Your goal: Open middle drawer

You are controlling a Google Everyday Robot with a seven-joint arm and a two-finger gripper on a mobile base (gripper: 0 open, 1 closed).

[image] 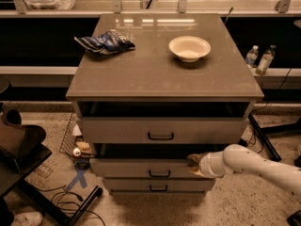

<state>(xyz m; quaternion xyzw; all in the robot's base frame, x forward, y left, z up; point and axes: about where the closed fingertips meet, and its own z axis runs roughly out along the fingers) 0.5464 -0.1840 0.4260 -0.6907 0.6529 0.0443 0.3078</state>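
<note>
The cabinet has three stacked drawers, each with a black bar handle. The middle drawer (141, 167) has a grey-beige front with its handle (159, 173) at centre, and it stands out a little past the top drawer (117, 130), with a dark gap above it. My gripper (194, 165) reaches in from the right on a white arm (256, 163). It sits at the top edge of the middle drawer front, to the right of the handle. The bottom drawer (157, 186) lies below.
On the cabinet top (160, 65) lie a white bowl (189, 47) and a blue crumpled bag (105, 42). A dark chair (21, 149) and cables stand on the floor at left. Two bottles (259, 59) stand on a ledge at right. A wire basket (75, 140) leans beside the cabinet.
</note>
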